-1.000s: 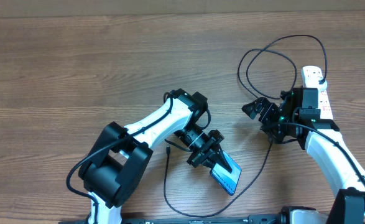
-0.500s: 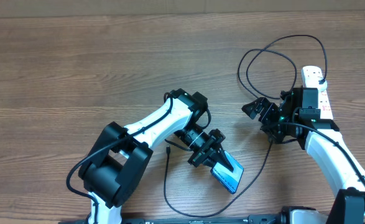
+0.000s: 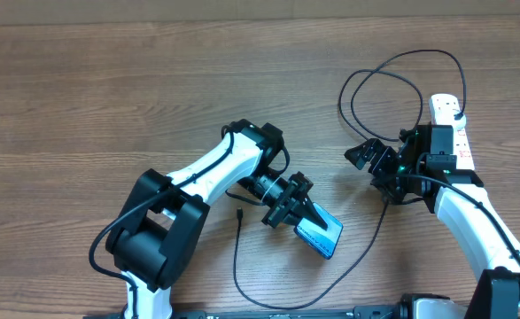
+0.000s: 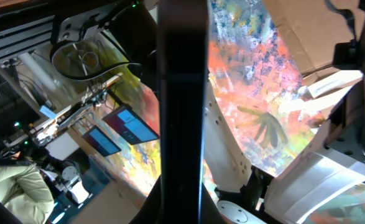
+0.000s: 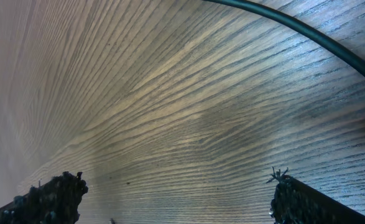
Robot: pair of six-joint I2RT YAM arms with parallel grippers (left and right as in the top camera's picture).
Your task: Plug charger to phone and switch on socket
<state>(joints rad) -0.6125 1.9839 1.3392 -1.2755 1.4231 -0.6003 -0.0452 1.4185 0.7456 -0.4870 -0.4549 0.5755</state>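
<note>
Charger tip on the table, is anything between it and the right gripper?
Yes. The left arm's wrist sits about on the straight line from the open right gripper to the charger tip, with the left gripper shut on the phone just beside that line.

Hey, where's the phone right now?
Overhead view: the phone sits low centre, held in the left claw, with the charger's loose connector tip just to its left.

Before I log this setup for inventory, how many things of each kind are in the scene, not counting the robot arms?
phone: 1
charger cable: 1
power strip: 1
Total: 3
</note>
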